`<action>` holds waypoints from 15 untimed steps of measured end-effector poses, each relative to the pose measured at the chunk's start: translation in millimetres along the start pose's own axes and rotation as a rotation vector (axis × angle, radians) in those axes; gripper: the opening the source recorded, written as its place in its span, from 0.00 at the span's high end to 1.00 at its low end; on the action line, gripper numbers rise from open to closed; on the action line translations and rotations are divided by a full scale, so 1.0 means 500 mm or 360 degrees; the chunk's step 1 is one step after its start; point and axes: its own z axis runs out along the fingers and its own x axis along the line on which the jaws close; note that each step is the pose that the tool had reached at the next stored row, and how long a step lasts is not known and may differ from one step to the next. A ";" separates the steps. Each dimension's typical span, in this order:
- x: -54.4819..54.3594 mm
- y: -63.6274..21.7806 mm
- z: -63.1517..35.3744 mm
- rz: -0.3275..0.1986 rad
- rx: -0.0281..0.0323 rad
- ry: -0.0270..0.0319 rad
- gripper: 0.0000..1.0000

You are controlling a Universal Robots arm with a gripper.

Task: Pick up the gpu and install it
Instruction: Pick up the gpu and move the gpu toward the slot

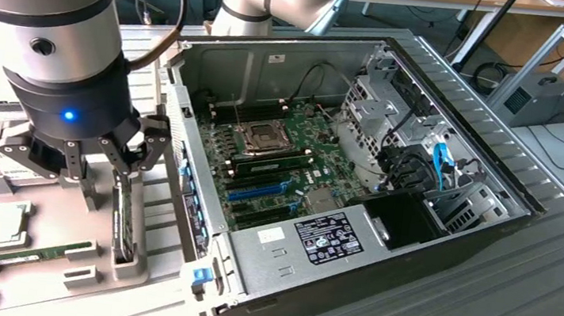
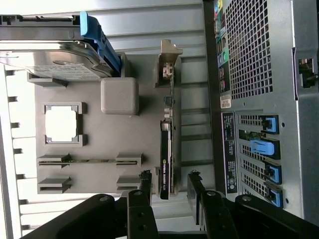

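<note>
Beside the computer case (image 1: 444, 232), the gpu (image 1: 125, 224) is standing on edge in the grey parts holder (image 1: 43, 206), not yet lifted. Right above the card, on the side away from the case's open interior, the gripper (image 1: 120, 179) is hovering with its jaws partly open and holding nothing, one finger on either side of the card. By my judgement the pickup is only being lined up, with both the lifting and the fitting into the case left to do.

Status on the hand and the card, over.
Hand open, poised over the graphics card. Card on edge in the gray tray, beside the computer case. Nothing blocking.
</note>
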 end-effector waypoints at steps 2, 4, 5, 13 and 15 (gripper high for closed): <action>0.000 0.000 0.001 0.0000 0.00000 0.00001 0.58; 0.000 0.000 0.001 0.0000 0.00001 0.00001 0.58; 0.000 0.000 0.002 0.0000 0.00000 0.00001 0.58; 0.001 0.000 0.005 0.0000 0.00001 0.00001 0.58; 0.001 0.000 0.006 0.0000 0.00001 0.00001 0.58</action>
